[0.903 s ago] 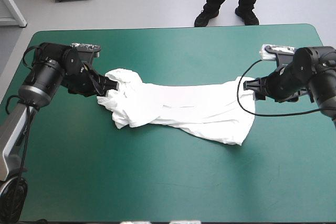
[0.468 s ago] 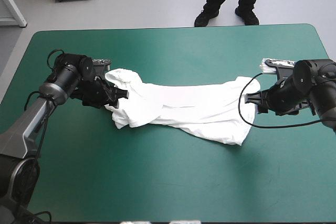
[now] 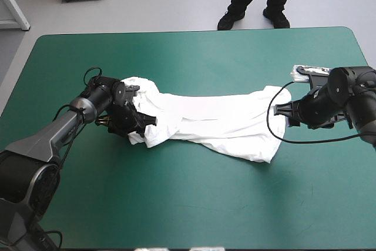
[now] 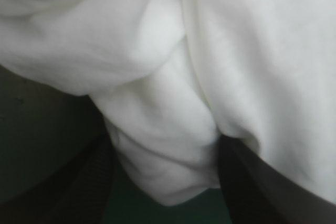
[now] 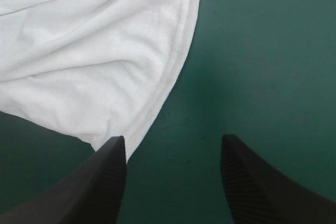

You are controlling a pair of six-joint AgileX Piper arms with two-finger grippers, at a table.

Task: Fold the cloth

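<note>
The white T-shirt [image 3: 217, 121] lies stretched across the middle of the table, bunched at its left end and flatter at its right. My left gripper [image 3: 150, 121] is pushed low into the bunched end. Seen from the left wrist, that gripper [image 4: 164, 137] is open, with a thick fold of T-shirt [image 4: 168, 145] bulging between its black fingers. My right gripper [image 3: 281, 111] sits at the shirt's right hem. In the right wrist view this gripper [image 5: 173, 139] is open over the cover, and the hem corner [image 5: 131, 135] lies well below one fingertip [image 5: 113, 153].
The teal-green cover [image 3: 176, 204] shows on every side of the shirt, widest toward the table's near edge.
My left gripper has come down, and a little toward the middle, into the shirt's bunched end. My right gripper moved slightly along the right hem toward the near edge earlier and has since held still.
</note>
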